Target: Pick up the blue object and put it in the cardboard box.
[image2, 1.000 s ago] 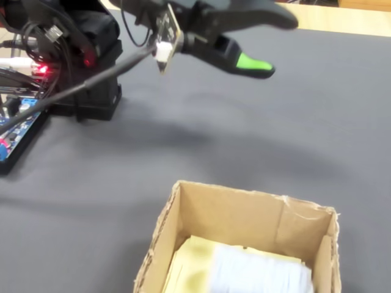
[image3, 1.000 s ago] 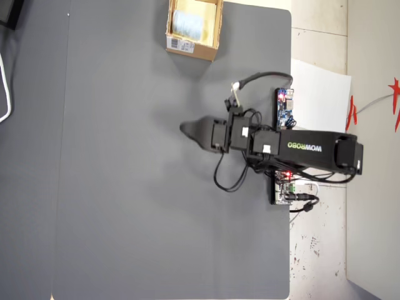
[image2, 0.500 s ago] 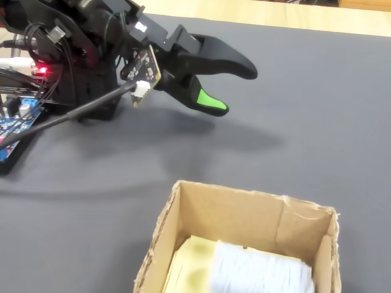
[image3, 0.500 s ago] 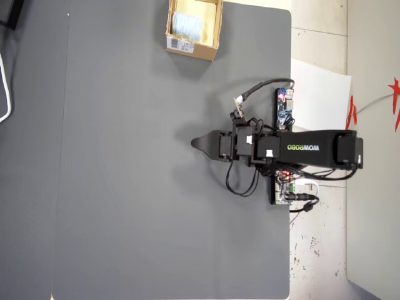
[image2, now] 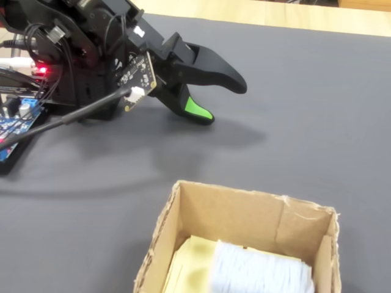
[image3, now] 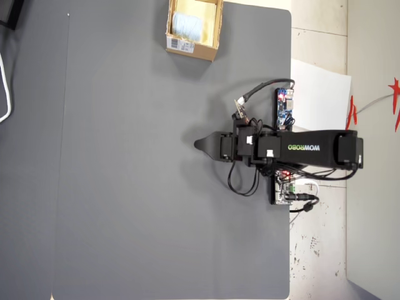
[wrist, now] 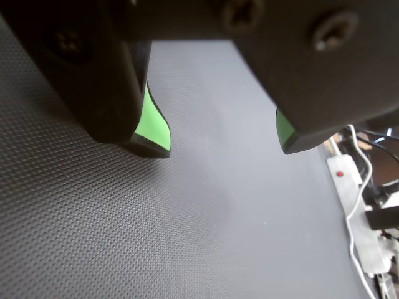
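Observation:
The blue object (image2: 256, 270) is a pale blue-white soft block lying inside the cardboard box (image2: 244, 210), on its yellowish floor. In the overhead view the blue object (image3: 185, 25) rests in the box (image3: 187, 47) at the mat's top edge. My gripper (image2: 225, 102) hovers low over the bare grey mat, well away from the box, and is open. The wrist view shows my gripper (wrist: 223, 148) with its green-padded jaws wide apart and only mat between them. In the overhead view the gripper (image3: 201, 145) points left at mid-table.
The arm's base and cables (image3: 281, 169) sit at the mat's right edge, beside a blue circuit board (image3: 284, 106). A white power strip (wrist: 352, 199) with cords lies off the mat at the right of the wrist view. Grey mat (image3: 125, 175) spreads left.

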